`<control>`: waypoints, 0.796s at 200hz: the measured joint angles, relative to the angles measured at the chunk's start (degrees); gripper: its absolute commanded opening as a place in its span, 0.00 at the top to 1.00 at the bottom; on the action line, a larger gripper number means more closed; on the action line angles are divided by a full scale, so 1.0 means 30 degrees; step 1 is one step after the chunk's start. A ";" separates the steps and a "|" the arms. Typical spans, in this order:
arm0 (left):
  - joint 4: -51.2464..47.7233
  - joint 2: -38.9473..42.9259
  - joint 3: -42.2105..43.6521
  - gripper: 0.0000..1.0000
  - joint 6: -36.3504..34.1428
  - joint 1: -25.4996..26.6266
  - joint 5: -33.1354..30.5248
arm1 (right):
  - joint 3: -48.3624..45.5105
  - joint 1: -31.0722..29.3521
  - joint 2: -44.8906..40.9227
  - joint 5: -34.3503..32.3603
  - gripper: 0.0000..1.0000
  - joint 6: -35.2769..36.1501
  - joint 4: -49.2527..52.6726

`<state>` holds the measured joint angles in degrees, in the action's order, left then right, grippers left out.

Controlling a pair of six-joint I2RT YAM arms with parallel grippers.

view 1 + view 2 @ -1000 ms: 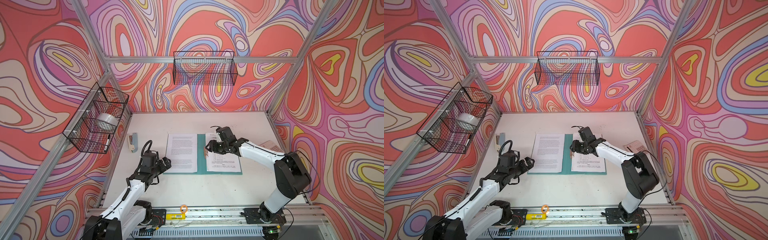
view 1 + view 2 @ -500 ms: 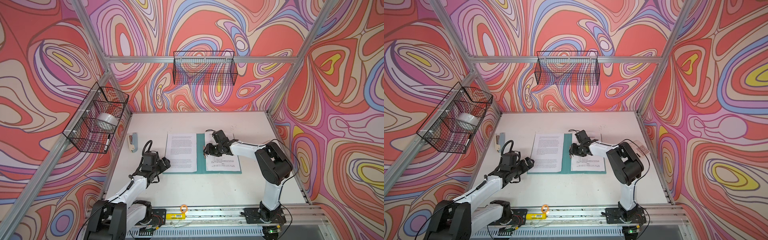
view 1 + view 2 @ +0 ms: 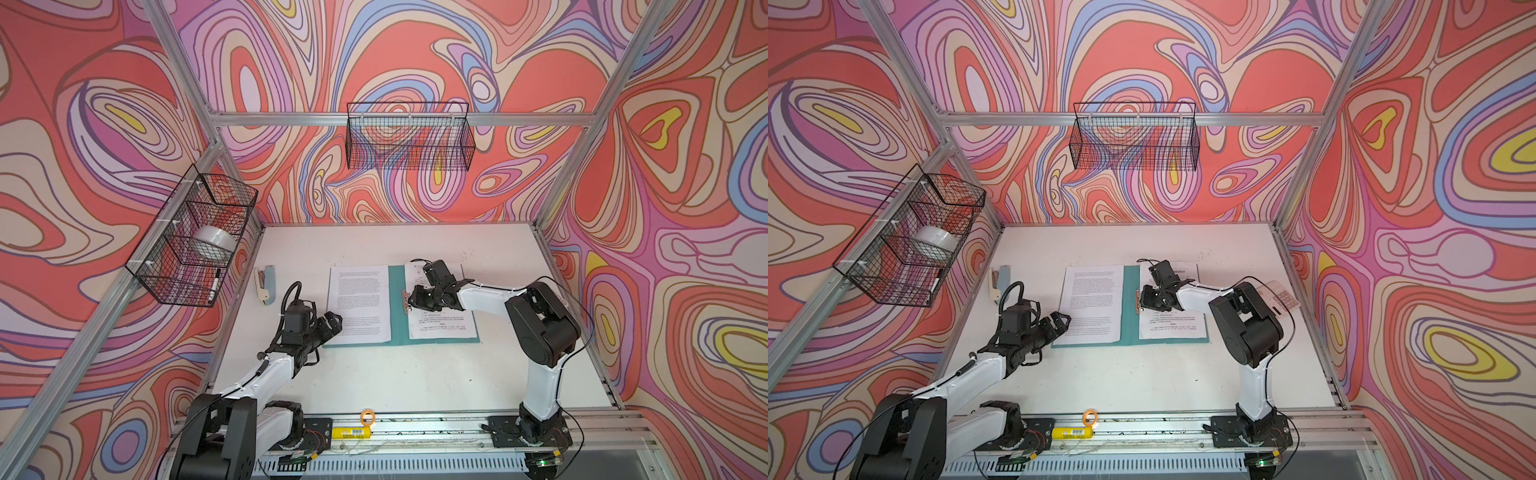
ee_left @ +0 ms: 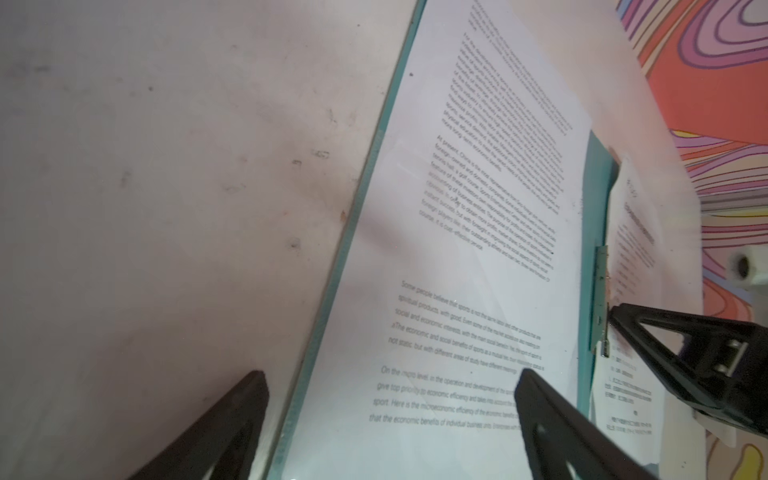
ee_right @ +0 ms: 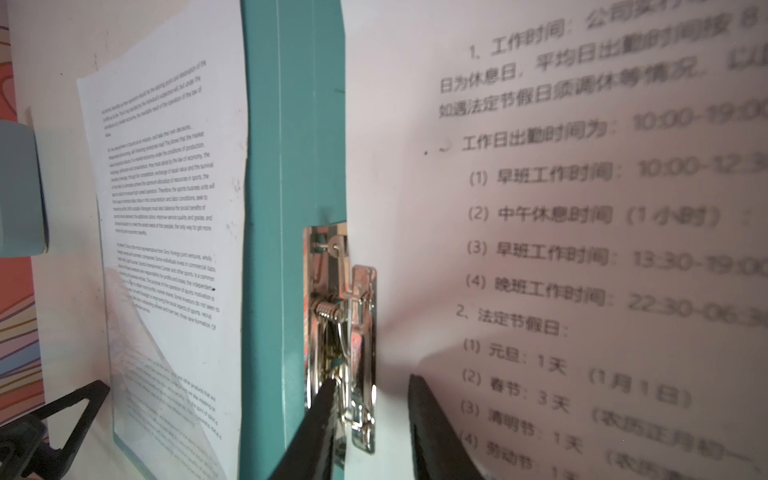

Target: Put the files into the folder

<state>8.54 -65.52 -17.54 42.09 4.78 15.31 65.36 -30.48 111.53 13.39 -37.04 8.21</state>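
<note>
Filling the middle of the white counter (image 3: 395, 374), the teal folder (image 3: 397, 324) lies open and flat. A densely printed sheet (image 3: 359, 299) covers its left half. A sheet with heading and sparse lines (image 3: 440, 326) lies on its right half, its inner edge meeting the metal clip (image 5: 345, 332) beside the spine. The left gripper (image 3: 332, 324) sits at the folder's near left corner, fingers (image 4: 552, 415) spread wide, one over bare counter, one over the dense sheet, gripping nothing. The right gripper (image 5: 370, 384) reaches to the spine, its fingers (image 5: 320, 415) narrowly apart astride the clip: one touches the metal, one lies over the sparse sheet just beside it. A grey-blue stapler (image 3: 266, 284) lies well left of the folder.
</note>
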 measured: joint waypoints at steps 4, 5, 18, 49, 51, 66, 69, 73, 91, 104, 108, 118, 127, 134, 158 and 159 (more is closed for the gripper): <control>0.0415 -0.0102 0.0117 0.08 0.0066 -0.0087 0.0277 | -0.0051 0.0000 0.0000 0.0036 0.69 -0.0007 -0.0131; 0.0503 -0.0117 0.0138 0.08 0.0066 -0.0109 0.0335 | -0.0073 0.0007 0.0000 0.0044 0.69 -0.0015 -0.0175; 0.2033 -0.0554 0.0525 0.09 0.0328 -0.0444 0.1231 | -0.0240 0.0007 0.0000 0.0153 0.70 -0.0044 -0.0576; 0.5289 -0.1989 0.1100 0.11 0.1035 -0.1494 0.3075 | -0.0517 0.0131 0.0087 0.0328 0.71 -0.0124 -0.1494; 0.5544 -0.2084 0.1151 0.12 0.1078 -0.1566 0.3191 | -0.0532 0.0146 0.0087 0.0328 0.71 -0.0131 -0.1545; 0.7533 -0.2769 0.1683 0.13 0.1625 -0.2011 0.4073 | -0.0707 0.0189 0.0117 0.0357 0.71 -0.0204 -0.2004; 0.7839 -0.2871 0.1778 0.13 0.1698 -0.2062 0.4204 | -0.0736 0.0189 0.0124 0.0364 0.72 -0.0211 -0.2084; 0.8298 -0.3016 0.1909 0.14 0.1829 -0.2135 0.4371 | -0.0765 0.0189 0.0131 0.0379 0.72 -0.0219 -0.2186; 1.0229 -0.3832 0.2331 0.16 0.2419 -0.2346 0.5129 | -0.0831 0.0299 0.0204 0.0357 0.72 -0.0270 -0.2550; 1.1555 -0.4517 0.2543 0.20 0.2914 -0.2404 0.5581 | -0.0896 0.0430 0.0248 0.0277 0.72 -0.0284 -0.2834; 1.1963 -0.4750 0.2601 0.20 0.3089 -0.2426 0.5727 | -0.0911 0.0466 0.0255 0.0248 0.72 -0.0291 -0.2914; 1.2837 -0.5282 0.2703 0.22 0.3468 -0.2470 0.6062 | -0.0940 0.0561 0.0284 0.0146 0.72 -0.0335 -0.3067; 1.3755 -0.5829 0.2820 0.23 0.3905 -0.2492 0.6346 | -0.0984 0.0634 0.0299 0.0007 0.72 -0.0350 -0.3228; 1.4491 -0.6251 0.2907 0.24 0.4255 -0.2499 0.6535 | -0.1035 0.0670 0.0313 -0.0087 0.73 -0.0372 -0.3373; 1.7391 -0.7970 0.3155 0.29 0.5661 -0.2412 0.7715 | -0.1195 0.0772 0.0379 -0.0080 0.73 -0.0488 -0.3840; 1.7486 -0.8051 0.3155 0.29 0.5719 -0.2390 0.7796 | -0.1202 0.0765 0.0379 -0.0058 0.73 -0.0495 -0.3854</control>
<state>60.99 -89.67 -8.08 59.24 -2.39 38.70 61.76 -28.18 112.66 13.21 -38.52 -3.36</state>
